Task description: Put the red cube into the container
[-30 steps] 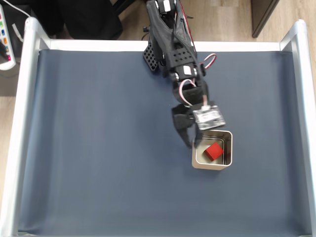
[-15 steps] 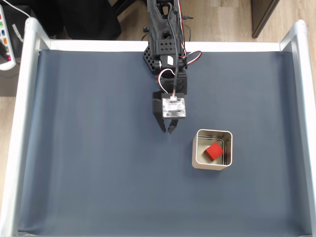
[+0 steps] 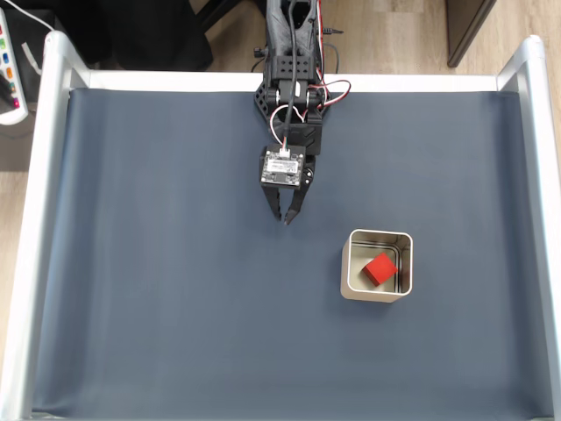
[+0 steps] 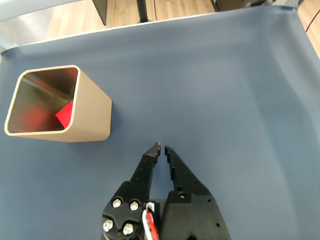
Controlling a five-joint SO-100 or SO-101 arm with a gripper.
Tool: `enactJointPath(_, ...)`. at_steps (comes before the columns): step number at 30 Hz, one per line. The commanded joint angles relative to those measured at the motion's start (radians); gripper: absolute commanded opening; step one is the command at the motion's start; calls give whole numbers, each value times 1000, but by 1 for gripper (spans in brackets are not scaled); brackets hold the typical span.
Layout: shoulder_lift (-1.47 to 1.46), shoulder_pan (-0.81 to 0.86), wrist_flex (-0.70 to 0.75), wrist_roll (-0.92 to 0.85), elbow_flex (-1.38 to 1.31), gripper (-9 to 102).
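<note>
Light's bright, even and soft in both views, barely any shadows. Both are sharp. Only glare: red reflection on the shiny inside of the tin (image 4: 35,107), left of the tool (image 4: 161,147).

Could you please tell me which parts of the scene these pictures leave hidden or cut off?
- The small bright red cube: in the wrist view the square silver metal container's near wall hides all but one corner.
- The red glow on the tin's inside wall: reflection or cube face, unclear.
- The arm's base: cut off by the fixed view's top edge.
- The black two-finger gripper: its wrist board covers the jaws' upper part in the fixed view.
</note>
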Motion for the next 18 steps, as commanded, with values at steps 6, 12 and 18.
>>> enactJointPath(6,63,-18,230,51,-8,0)
enactJointPath(12,63,-44,393,64,-8,0)
enactJointPath(18,63,-46,446,18,-8,0)
